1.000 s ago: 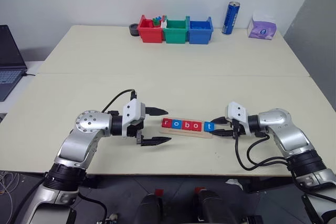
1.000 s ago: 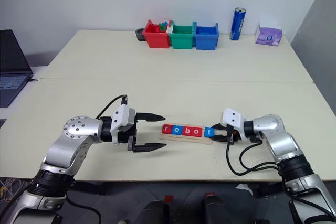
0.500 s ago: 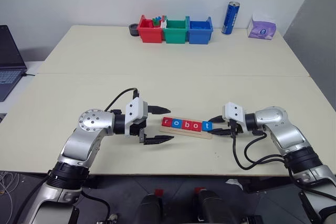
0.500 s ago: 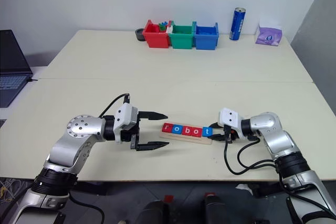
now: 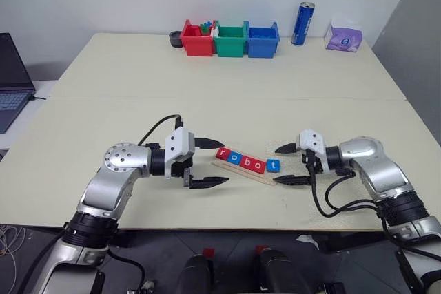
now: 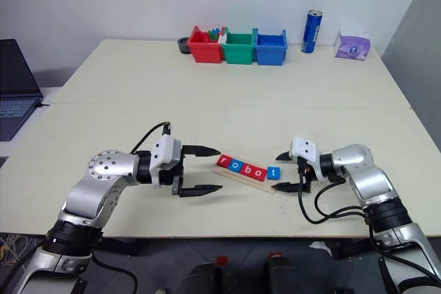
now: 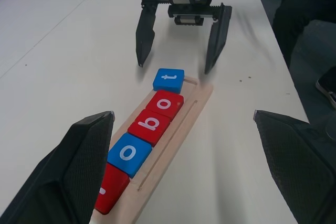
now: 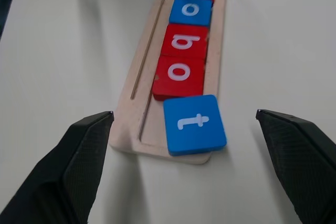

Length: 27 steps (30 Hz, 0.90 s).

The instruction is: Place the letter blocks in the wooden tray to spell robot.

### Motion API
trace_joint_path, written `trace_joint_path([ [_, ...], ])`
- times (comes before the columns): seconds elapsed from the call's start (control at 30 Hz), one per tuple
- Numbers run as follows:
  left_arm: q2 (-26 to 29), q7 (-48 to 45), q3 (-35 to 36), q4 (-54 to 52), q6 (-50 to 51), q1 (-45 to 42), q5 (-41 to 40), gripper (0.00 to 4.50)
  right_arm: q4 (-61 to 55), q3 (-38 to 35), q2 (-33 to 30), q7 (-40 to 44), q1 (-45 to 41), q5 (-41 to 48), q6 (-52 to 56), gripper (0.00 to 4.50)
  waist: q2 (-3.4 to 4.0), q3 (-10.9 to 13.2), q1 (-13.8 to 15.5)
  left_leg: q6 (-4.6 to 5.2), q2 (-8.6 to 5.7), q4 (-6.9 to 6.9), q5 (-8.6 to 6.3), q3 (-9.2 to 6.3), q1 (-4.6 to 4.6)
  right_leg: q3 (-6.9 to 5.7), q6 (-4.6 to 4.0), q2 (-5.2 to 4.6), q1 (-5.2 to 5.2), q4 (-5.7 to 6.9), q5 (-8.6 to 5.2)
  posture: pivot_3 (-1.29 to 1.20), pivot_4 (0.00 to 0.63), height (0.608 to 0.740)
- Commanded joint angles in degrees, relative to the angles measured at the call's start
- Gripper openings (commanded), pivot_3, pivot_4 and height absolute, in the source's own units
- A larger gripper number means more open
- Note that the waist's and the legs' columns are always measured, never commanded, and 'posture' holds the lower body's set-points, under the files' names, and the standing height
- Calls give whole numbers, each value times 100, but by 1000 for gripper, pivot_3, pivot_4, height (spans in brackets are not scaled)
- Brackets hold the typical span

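The wooden tray [image 5: 244,168] lies on the counter [image 5: 220,87] in the lower middle of the frame, slanting down to the right. The letter blocks [image 5: 247,162] sit in a row in it, reading r, o, b, o, t from left to right; the t block [image 8: 193,124] at the right end is skewed and overhangs the tray's edge. The left tool [image 5: 205,164] hangs just left of the tray, the right tool [image 5: 290,164] just right of it, both with fingers spread wide. At the upper middle of the frame three bins [image 5: 229,40] stand side by side, with a can [image 5: 303,23] and a tissue pack [image 5: 344,36] to their right. A laptop [image 5: 10,80] sits at the left edge.
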Motion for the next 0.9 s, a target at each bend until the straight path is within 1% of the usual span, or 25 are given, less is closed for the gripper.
trace_joint_path([
  [0.03,-10,25,11,-95,-73,-115,-1,4500,-40,-400,-67,-176,-261,226,260,4442,0,0,0,0,0,0,0,0,0,-1,0,0,0,0,0,0,150,740],
  [0.1,-7,20,9,-98,-68,-128,-4,4500,112,-461,-39,-370,-317,128,118,4442,0,0,0,0,0,0,0,0,0,-1,0,0,0,0,0,0,150,740],
  [0.17,-2,9,9,-85,-71,-145,-4,4500,340,-422,-2,-584,-341,-86,-243,4442,0,0,-1,0,0,0,0,0,0,-1,0,0,0,0,0,0,150,740],
  [0.23,-3,2,5,-78,-72,-163,-1,4500,493,-369,33,-681,-303,-205,-481,4079,0,0,-3,0,-1,-1,0,2,0,0,1,0,0,-1,-1,0,150,740],
  [0.3,-4,-3,1,-85,-67,-177,2,4500,544,-294,67,-722,-209,-302,-700,3513,0,0,-3,0,-1,-1,0,3,0,1,2,0,-1,-1,-1,0,150,740],
  [0.37,1,-14,2,-83,-65,-188,2,4500,553,-216,125,-797,-110,-425,-903,2826,0,0,-3,0,0,-2,0,2,0,0,1,0,-1,-1,-1,0,150,740],
  [0.47,13,-21,0,-106,-55,-181,1,4500,518,-144,207,-912,20,-528,-1067,1640,0,0,-6,0,0,-2,0,3,-1,2,1,0,-1,0,-1,0,150,740],
  [0.5,15,-20,-1,-114,-54,-177,2,4500,513,-113,225,-963,54,-584,-1138,1334,0,0,-6,0,0,-2,0,3,-1,2,1,0,-1,0,-1,0,150,740],
  [0.6,21,-31,3,-100,-64,-174,2,4500,503,-65,270,-1015,96,-651,-1216,189,0,0,-7,0,-1,-1,0,3,-1,2,1,0,-2,0,-1,0,150,740],
  [0.63,22,-34,5,-100,-64,-171,1,4500,487,-62,274,-1006,105,-648,-1212,14,0,0,-8,0,-1,-1,0,3,0,2,1,0,-2,0,-1,0,150,740],
  [0.9,13,-42,8,-43,-105,-173,29,4500,266,-42,176,-874,176,-628,-1215,14,0,0,-6,0,-1,-1,0,2,-1,1,0,0,-1,0,0,0,150,740],
])
